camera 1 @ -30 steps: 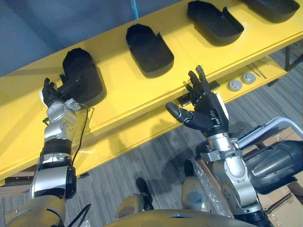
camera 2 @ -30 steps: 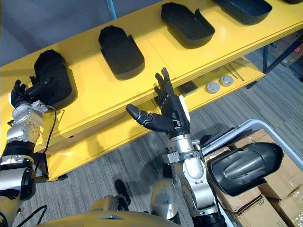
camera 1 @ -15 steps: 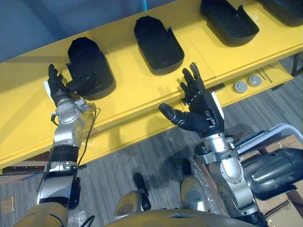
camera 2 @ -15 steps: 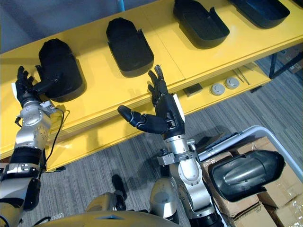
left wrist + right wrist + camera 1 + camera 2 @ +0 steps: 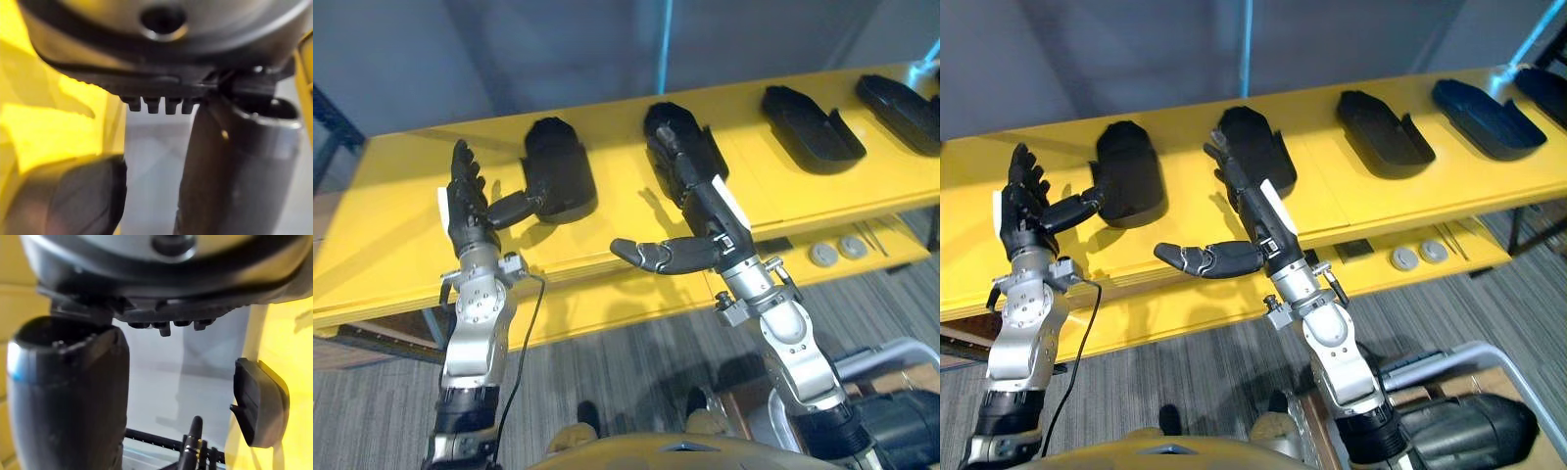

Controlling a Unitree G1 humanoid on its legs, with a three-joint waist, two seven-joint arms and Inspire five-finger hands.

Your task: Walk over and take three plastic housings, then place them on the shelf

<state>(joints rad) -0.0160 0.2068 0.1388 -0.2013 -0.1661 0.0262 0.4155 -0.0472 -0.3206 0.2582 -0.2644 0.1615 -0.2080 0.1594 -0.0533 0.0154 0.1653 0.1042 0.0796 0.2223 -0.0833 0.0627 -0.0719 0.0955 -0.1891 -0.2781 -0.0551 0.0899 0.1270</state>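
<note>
- tabletop (image 5: 391, 225): long yellow surface running across the head views, with a row of black plastic housings set well apart along it.
- lower ledge (image 5: 607, 299): yellow, below the tabletop's front edge and nearer the robot.
- carpet floor (image 5: 607, 392): grey, striped, under the ledge.
- first housing (image 5: 560, 176): leftmost of the row, lying on the tabletop with its hollow side up, in front of the left arm.
- second housing (image 5: 1258, 132): next to the right, lying on the tabletop; its near end is overlapped by the right hand's fingers.
- third housing (image 5: 813, 127): farther right, its hollow side up, clear of both hands.
- fourth housing (image 5: 901, 98): near the right end of the tabletop, also lying flat.
- right hand (image 5: 703, 230): spread, fingers stretched straight out over the near end of the second housing, thumb held out sideways toward the robot's left; it holds nothing, and whether the fingers touch the housing cannot be told.
- left hand (image 5: 468, 211): spread, fingers upright, thumb stretched toward the near left edge of the first housing; nothing held, and contact cannot be told.
- round grey discs (image 5: 837, 250): two, side by side on the lower ledge, to the right of the right arm.
</note>
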